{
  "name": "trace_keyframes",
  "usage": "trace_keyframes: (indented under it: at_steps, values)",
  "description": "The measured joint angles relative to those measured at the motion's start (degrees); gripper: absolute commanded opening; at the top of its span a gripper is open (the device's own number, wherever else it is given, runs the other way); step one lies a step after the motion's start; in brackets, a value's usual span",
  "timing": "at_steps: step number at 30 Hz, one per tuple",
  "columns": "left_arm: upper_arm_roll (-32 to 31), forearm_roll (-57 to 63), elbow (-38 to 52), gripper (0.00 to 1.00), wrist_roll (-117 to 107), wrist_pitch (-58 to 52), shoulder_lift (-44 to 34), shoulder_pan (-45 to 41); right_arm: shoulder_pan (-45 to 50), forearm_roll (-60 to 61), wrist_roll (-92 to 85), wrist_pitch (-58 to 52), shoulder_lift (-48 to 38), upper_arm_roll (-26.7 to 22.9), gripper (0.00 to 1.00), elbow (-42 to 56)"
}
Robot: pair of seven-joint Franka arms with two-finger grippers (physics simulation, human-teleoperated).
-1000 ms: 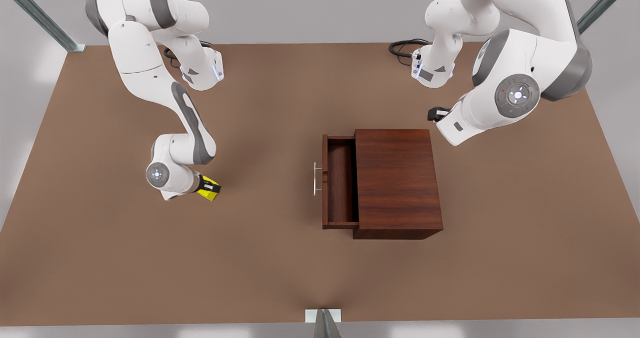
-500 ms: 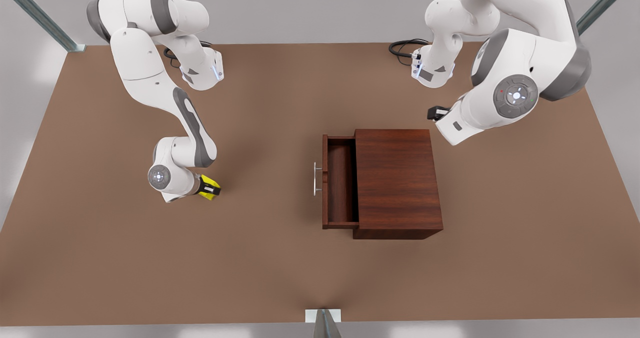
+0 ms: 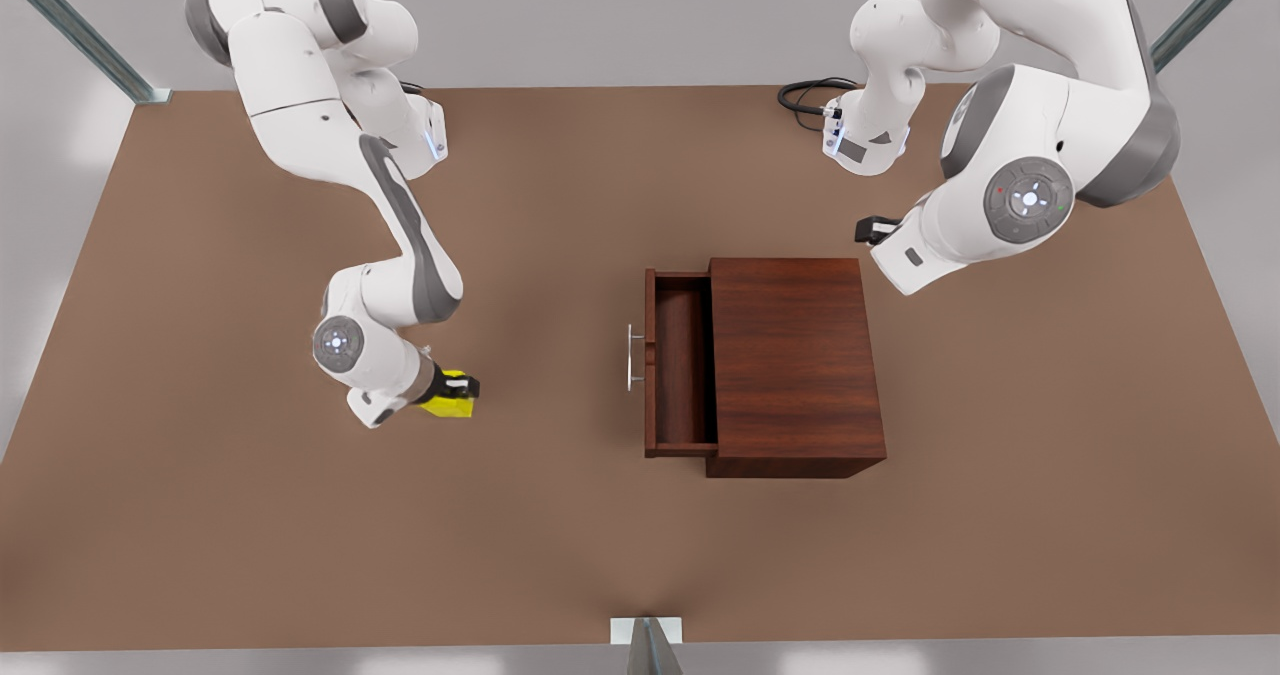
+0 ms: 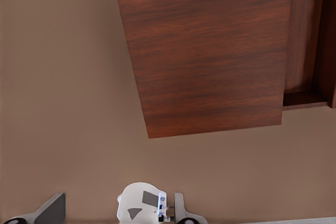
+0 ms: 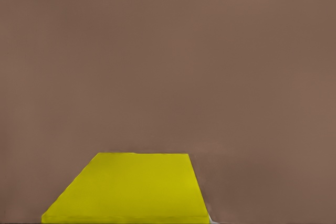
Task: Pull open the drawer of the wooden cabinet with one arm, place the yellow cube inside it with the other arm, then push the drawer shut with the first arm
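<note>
Right gripper (image 3: 455, 392) pinches the yellow cube (image 3: 450, 405), and I've carried it nearer the open drawer (image 3: 682, 375), with table between them yet. Left gripper (image 3: 872, 227) waits behind the wooden cabinet (image 3: 795, 360); its fingers I can't make out.

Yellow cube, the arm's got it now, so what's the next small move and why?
Probably carry the yellow cube toward the open drawer on the front view's right. The right gripper looks shut on the cube, far from the wooden cabinet, and the drawer is already pulled out. The left gripper waits behind the cabinet.
</note>
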Motion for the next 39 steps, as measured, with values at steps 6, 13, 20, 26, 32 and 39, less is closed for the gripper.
trace_keyframes:
  at_steps: [6, 13, 20, 26, 32, 39]
  values:
    - [0.0, 0.01, 0.0, 1.0, 0.04, 0.12, 0.02, 0.04, 9.51, -0.39, -4.41, -3.3, 1.97, 0.42, 0.52, 14.05]
    - [0.0, 0.02, 0.0, 1.0, 0.07, 0.17, 0.02, -0.05, 20.93, -9.4, -13.3, -4.59, 6.94, 0.32, 0.52, 28.95]
    - [0.0, 0.09, 0.0, 1.0, 0.09, 0.19, 0.02, -0.05, 24.86, -11.57, -24.09, -3.48, 11.32, 0.42, 0.52, 35.0]
    - [0.0, 0.1, 0.0, 1.0, 0.1, 0.19, 0.02, -0.01, 26.83, -11.88, -31.47, -2.44, 13.34, 0.44, 0.52, 34.55]
    - [0.01, 0.1, 0.0, 1.0, 0.11, 0.19, 0.02, 0.02, 28.08, -11.95, -36.94, -0.5, 15.49, 0.44, 0.52, 34.32]
    - [0.07, 0.17, 0.0, 1.0, 0.12, 0.2, 0.02, 0.04, 28.42, -11.93, -40.97, 0.97, 16.92, 0.44, 1.0, 34.19]
